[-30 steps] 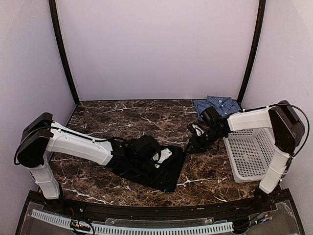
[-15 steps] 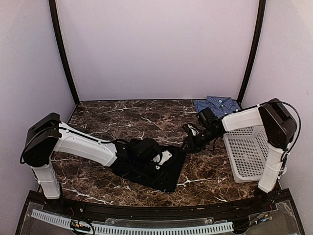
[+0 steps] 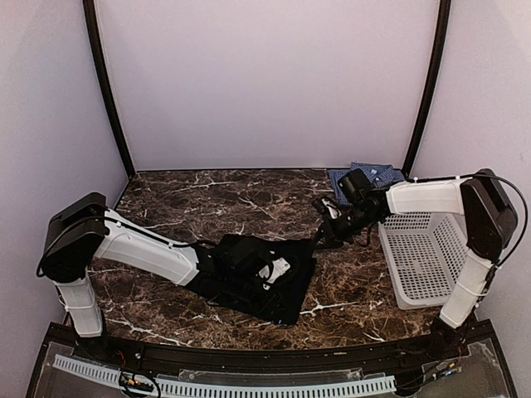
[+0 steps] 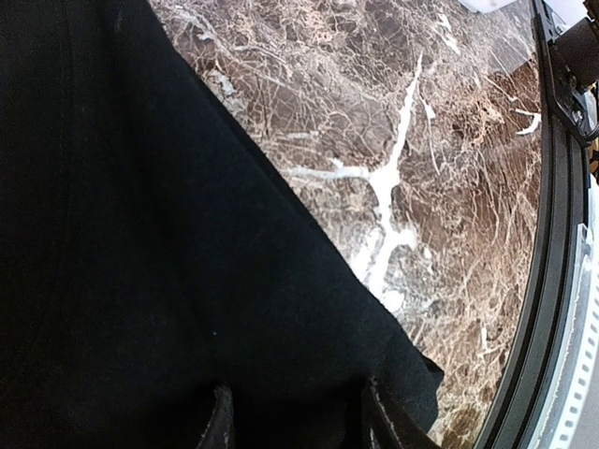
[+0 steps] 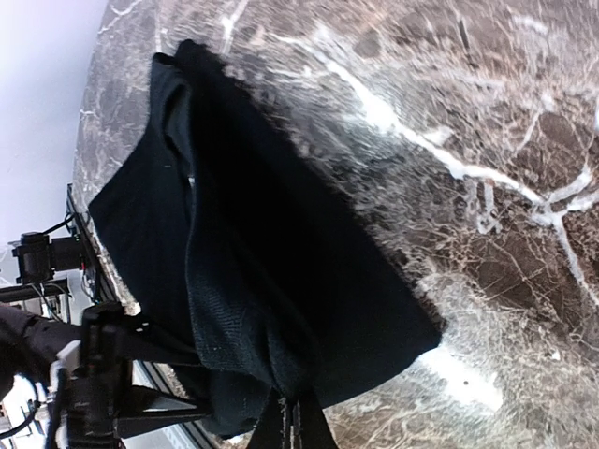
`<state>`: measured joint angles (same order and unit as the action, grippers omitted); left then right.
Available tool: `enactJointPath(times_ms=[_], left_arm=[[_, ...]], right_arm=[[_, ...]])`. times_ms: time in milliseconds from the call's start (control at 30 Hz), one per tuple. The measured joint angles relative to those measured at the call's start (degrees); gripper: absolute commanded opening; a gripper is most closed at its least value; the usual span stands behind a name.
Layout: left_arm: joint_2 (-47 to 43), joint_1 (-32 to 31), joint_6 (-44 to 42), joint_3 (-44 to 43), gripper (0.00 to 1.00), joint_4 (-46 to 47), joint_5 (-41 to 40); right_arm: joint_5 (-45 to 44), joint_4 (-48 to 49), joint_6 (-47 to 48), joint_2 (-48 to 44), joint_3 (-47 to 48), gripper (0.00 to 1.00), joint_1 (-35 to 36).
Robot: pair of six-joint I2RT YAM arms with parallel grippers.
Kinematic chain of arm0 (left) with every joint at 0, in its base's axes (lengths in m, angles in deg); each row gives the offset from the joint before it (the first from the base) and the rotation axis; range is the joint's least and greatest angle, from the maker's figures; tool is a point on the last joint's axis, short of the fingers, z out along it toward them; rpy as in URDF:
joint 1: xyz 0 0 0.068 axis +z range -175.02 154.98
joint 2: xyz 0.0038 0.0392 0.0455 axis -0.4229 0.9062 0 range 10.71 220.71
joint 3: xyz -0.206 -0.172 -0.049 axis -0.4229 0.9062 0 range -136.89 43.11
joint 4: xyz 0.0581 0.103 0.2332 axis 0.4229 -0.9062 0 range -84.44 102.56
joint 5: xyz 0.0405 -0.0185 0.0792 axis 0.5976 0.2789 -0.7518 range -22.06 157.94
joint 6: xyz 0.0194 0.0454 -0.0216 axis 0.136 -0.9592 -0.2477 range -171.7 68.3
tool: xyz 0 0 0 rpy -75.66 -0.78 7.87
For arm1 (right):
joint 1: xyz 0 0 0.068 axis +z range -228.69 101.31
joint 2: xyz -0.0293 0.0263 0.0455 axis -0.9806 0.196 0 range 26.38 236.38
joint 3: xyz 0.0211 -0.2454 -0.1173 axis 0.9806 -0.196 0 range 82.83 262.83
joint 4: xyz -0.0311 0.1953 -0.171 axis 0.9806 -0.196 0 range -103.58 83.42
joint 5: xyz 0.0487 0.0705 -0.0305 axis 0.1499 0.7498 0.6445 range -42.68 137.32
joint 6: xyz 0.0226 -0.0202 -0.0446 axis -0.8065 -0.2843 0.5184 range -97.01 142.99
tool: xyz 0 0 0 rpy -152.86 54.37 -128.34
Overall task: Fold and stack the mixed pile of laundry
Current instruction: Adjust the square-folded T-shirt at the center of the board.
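On the brown veined marble table [image 3: 207,199], the large plain black cloth garment [image 3: 265,290] could bunch into a skewed heap instead of folding cleanly. I judge this because only one corner is pinched in the closed right gripper [image 5: 292,423], while the left gripper [image 4: 297,423] rests on the cloth with its jaws apart and nothing clearly caught. The garment lies spread beneath the left gripper, its long axis running from there toward the right gripper, and the held corner points that way. The small folded blue-and-white checked shirt [image 3: 377,172] sits just behind the right gripper.
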<state>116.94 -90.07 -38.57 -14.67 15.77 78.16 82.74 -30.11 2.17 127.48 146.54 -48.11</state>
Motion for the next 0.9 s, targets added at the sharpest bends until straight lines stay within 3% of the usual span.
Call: enactJointPath(times_ms=[267,600,767,900], left_arm=[[0.37,0.02,-0.02,0.26,0.47,1.70,0.26],[-2.51,1.01,2.86,-0.15,0.67,-0.48,0.26],[-6.14,2.56,4.70,-0.15,0.72,-2.95,-3.04],[-6.73,4.59,6.23,-0.50,0.72,-4.44,-5.07]], right_arm=[[-3.28,-3.96,1.92,1.66,1.31,0.00,-1.36],[-6.80,-3.80,3.43,10.97,6.36,0.01,-2.03],[-9.90,-5.79,5.03,15.19,16.26,0.34,-2.27],[-11.39,-6.49,5.42,14.53,20.13,0.38,-2.38]])
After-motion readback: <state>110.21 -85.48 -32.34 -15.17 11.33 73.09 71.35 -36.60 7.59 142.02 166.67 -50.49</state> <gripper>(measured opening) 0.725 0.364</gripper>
